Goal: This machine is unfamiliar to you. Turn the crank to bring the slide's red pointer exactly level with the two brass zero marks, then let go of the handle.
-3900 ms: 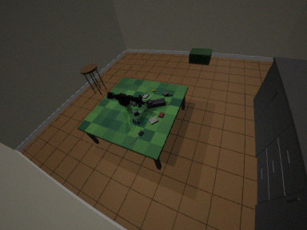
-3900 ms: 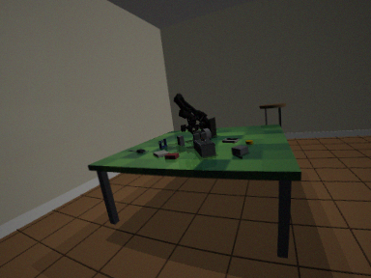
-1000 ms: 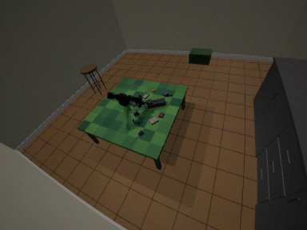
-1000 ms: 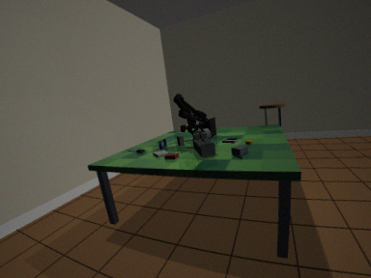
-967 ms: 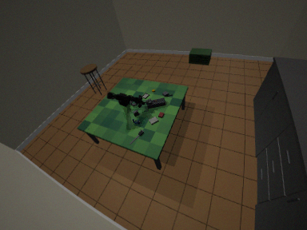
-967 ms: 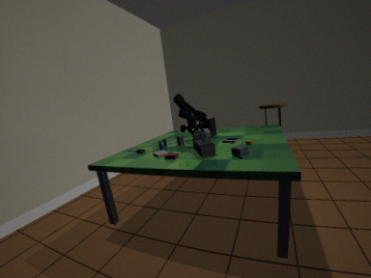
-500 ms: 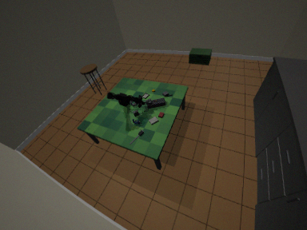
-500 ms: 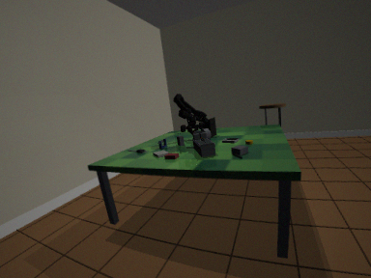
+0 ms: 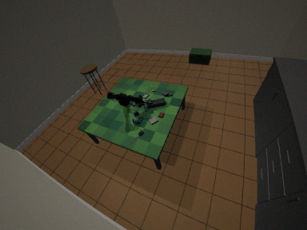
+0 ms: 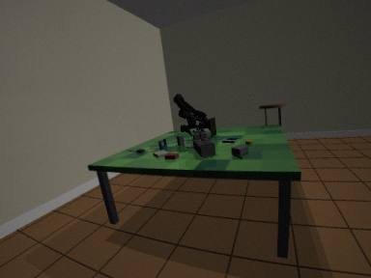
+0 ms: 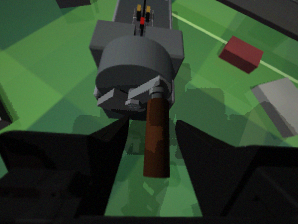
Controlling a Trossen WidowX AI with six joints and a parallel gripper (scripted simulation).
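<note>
The grey machine [image 9: 157, 103] [image 10: 204, 147] [image 11: 135, 60] stands on the green table. Its crank arm [image 11: 145, 91] carries a brown handle [image 11: 157, 145] that points toward the wrist camera. My gripper [image 11: 152, 122] is open around the handle, with a gap showing on either side of it. In the wrist view the slide's red pointer [image 11: 142, 21] shows at the top, close to the near ends of the two brass marks [image 11: 139, 9] [image 11: 148, 11]. They are too small there to tell whether it is exactly level. In the top and exterior views the pointer cannot be made out.
A red block [image 9: 161, 114] [image 10: 171, 155] [image 11: 241, 54] and a light grey block [image 9: 153, 120] [image 10: 160, 153] [image 11: 281, 104] lie beside the machine. A dark grey block [image 10: 240, 151] and a small yellow thing [image 9: 153, 90] [image 10: 248, 142] lie on its other side. Several small dark things lie about the table.
</note>
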